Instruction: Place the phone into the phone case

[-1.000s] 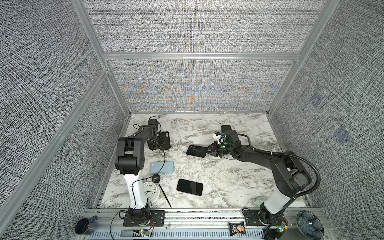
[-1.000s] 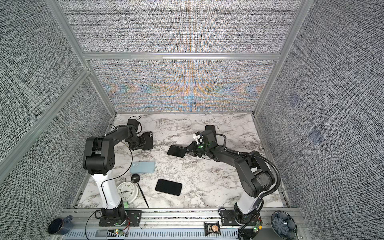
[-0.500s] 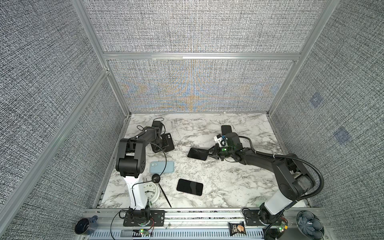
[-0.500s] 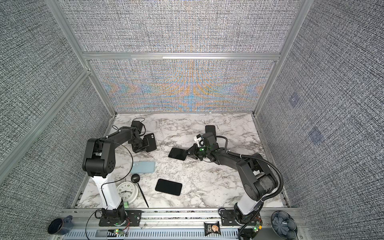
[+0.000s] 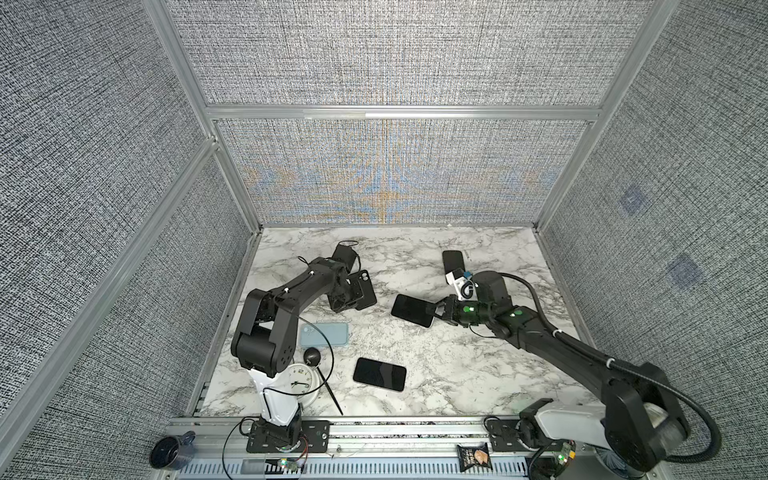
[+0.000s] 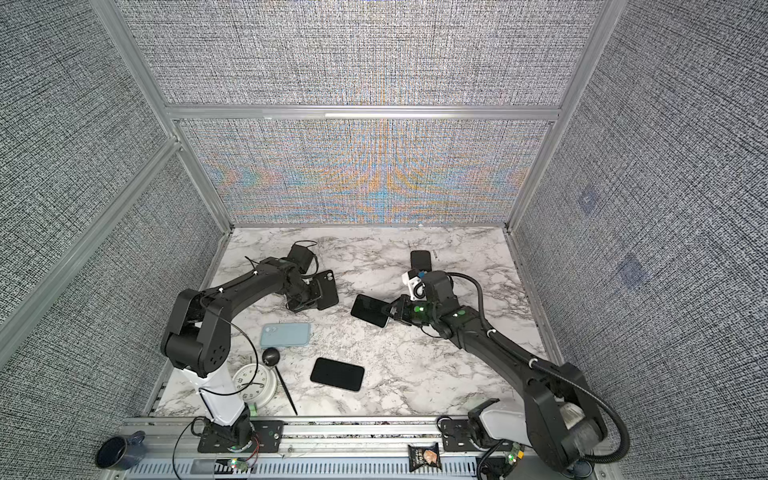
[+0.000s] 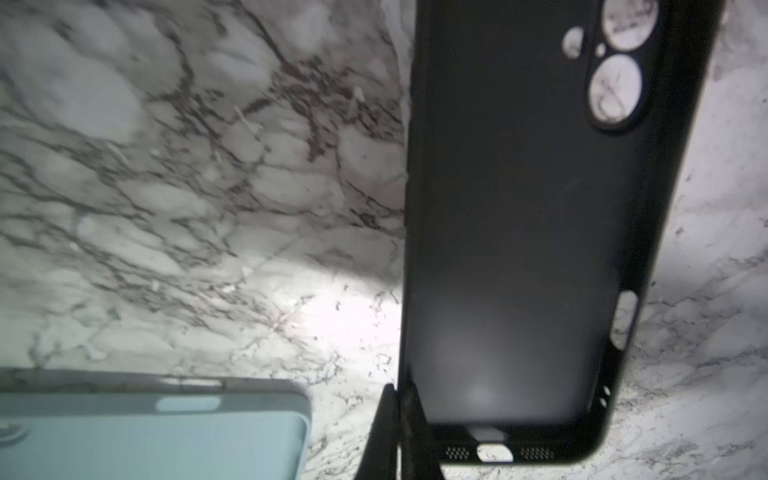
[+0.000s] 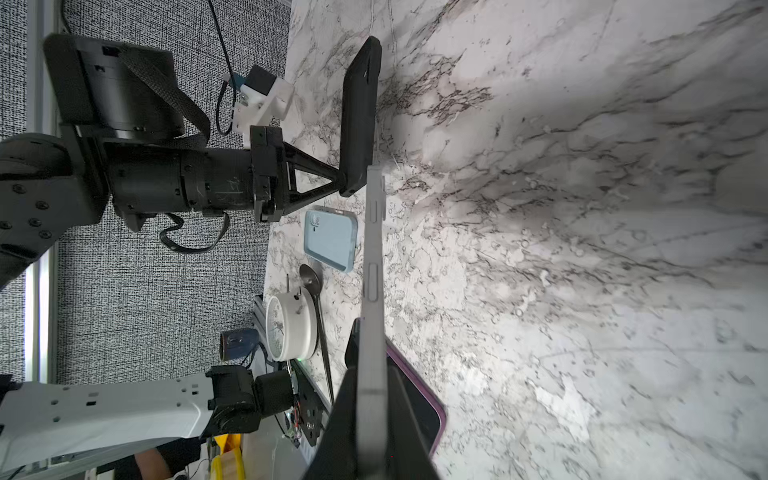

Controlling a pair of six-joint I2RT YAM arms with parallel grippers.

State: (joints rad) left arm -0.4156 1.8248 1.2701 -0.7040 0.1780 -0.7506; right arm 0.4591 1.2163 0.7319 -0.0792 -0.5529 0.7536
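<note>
**Q:** Why are both pieces held up rather than lying on the marble table (image 5: 478, 374)?

**A:** It looks like a mid-air fitting. The left gripper (image 5: 351, 300) is clamped tight on a bottom corner of the black phone case (image 5: 363, 289), which leaves the hollow and the camera holes free. The right gripper (image 5: 437, 312) pinches the phone (image 5: 411, 309) by one short end, so most of its body sticks out towards the case. The two are near each other but not touching.

**Q:** And the other items?

**A:** A pale blue case (image 5: 324, 334) and a second dark phone (image 5: 379, 374) lie flat nearer the front. Beside them are a clock (image 5: 302, 384) and a black ladle (image 5: 312, 356).

**Q:** What can't be made out?

**A:** The right wrist view shows the phone only edge-on, so its tilt against the case's opening is hard to judge. The left fingers (image 7: 384, 440) are cut off at the frame edge below their tips. A dark slab (image 5: 453, 259) at the back is partly hidden by the right arm's camera, and I cannot tell whether it is a phone or a case.
</note>
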